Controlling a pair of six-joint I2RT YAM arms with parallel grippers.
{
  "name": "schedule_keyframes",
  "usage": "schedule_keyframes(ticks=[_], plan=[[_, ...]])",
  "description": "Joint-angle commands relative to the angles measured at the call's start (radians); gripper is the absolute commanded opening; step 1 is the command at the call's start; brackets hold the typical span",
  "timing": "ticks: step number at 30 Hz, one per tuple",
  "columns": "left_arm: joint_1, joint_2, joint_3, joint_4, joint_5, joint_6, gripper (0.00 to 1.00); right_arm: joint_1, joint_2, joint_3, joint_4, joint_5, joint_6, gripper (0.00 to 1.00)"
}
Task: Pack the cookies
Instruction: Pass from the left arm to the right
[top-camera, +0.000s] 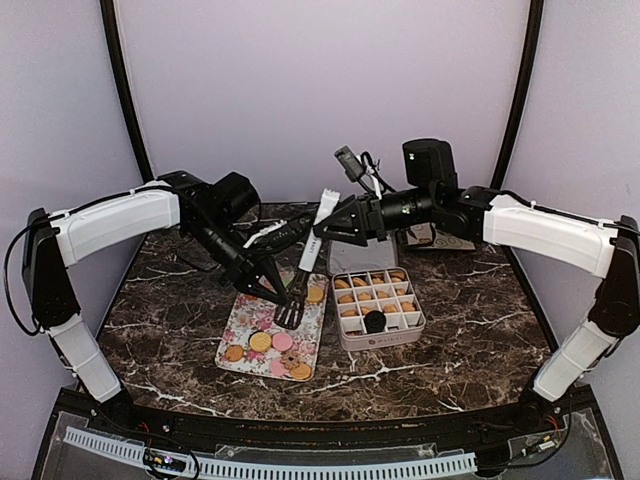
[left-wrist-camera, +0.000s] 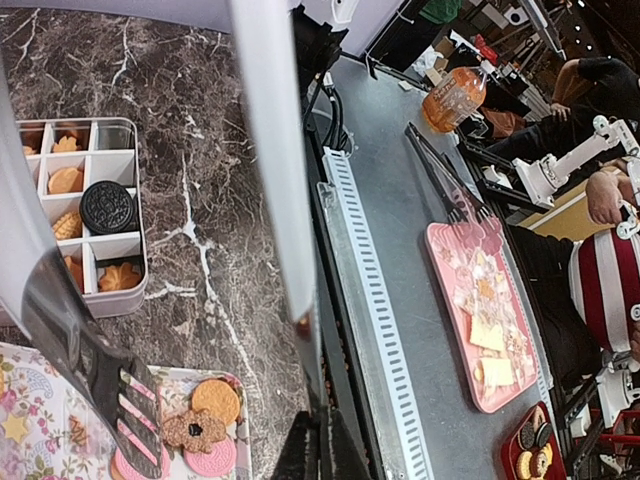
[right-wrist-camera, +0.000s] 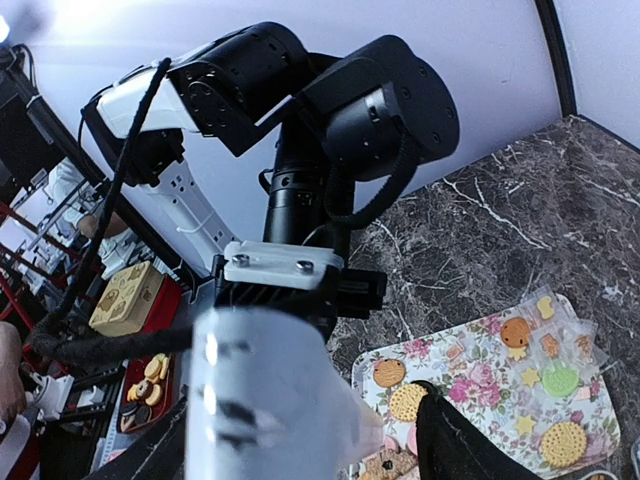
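Tongs (top-camera: 292, 305) seemingly overhang tray's (top-camera: 228, 338) cookies (top-camera: 260, 342); box (top-camera: 382, 340) lies unobstructed.

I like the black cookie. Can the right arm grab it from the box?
Probably not right now: nothing covers the black cookie in the open box, but the right gripper looks busy holding the tongs.

— Where's the top view?
— High behind the near edge, looking down over the whole desk (top-camera: 470, 300).
— The wrists?
— Both close. Left looks down past the tray (left-wrist-camera: 40, 420) to the near edge; right faces the left edge. All share the tray.
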Motion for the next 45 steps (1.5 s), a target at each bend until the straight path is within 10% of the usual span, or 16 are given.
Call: schedule_keyframes(ticks=[1, 28, 36, 45], plan=[[-0.017, 0.006, 0.024, -0.045, -0.023, 0.047, 0.0, 0.001, 0.059, 0.082, -0.1, -0.057, -0.041, 0.69], [-0.018, 0.015, 0.057, -0.102, -0.067, 0.09, 0.03, 0.052, 0.002, 0.009, -0.046, -0.022, -0.031, 0.39], [-0.018, 0.007, 0.068, -0.076, -0.124, 0.058, 0.32, 0.051, -0.066, -0.04, -0.057, 0.072, -0.025, 0.31], [0.108, -0.039, 0.069, 0.007, -0.245, -0.103, 0.93, 0.046, -0.156, -0.054, -0.213, 0.301, -0.102, 0.3]])
